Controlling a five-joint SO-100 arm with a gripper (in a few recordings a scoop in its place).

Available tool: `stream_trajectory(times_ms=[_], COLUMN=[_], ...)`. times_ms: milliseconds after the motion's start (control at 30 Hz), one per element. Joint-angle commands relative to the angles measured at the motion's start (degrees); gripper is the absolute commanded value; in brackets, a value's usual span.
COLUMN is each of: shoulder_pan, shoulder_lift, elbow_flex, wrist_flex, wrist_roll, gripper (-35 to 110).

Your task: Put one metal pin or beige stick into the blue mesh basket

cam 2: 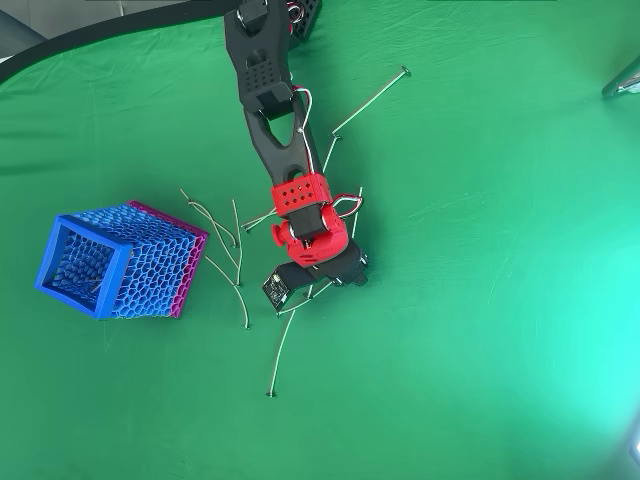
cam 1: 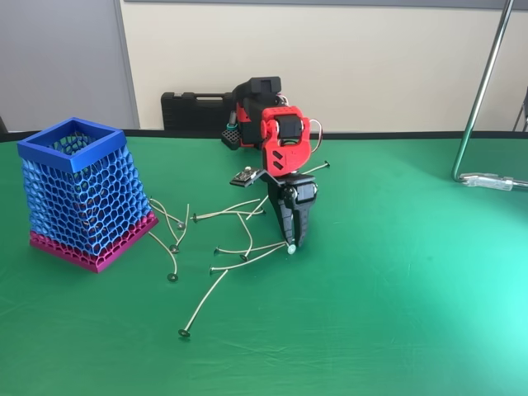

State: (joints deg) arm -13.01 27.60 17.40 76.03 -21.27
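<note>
The gripper [cam 1: 289, 239] is down at the table [cam 1: 396, 289], black fingers [cam 1: 284, 224] pointing at a slant down at the green cloth, right of the blue basket [cam 1: 80, 194] with the scatter of sticks between them. At the fingertips there's a small pale round head, and a beige stick [cam 1: 247, 260] runs from it back toward the basket. That looks like the one with the whitish head, not the dark-disc sticks [cam 1: 200, 307] lying closer to the basket. The fingers look drawn narrow, tips close together at that head, though I can't tell if they actually pinch it. I'd say it handles light, thin and a bit springy, smooth enough to slip or swing. Best hold is probably on the shaft just behind the head. From overhead, the arm covers the spot.
</note>
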Motion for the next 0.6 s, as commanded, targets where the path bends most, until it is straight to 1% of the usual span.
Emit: stream_trajectory(times_ms=[0,567], shoulder_pan=[-0.18,0.79], shoulder_lift=[0.26,-0.70], elbow_flex=[-2.55,-5.27], wrist_flex=[0.35,0.35], wrist_roll=[-0.35,-0.09], gripper=[16,16])
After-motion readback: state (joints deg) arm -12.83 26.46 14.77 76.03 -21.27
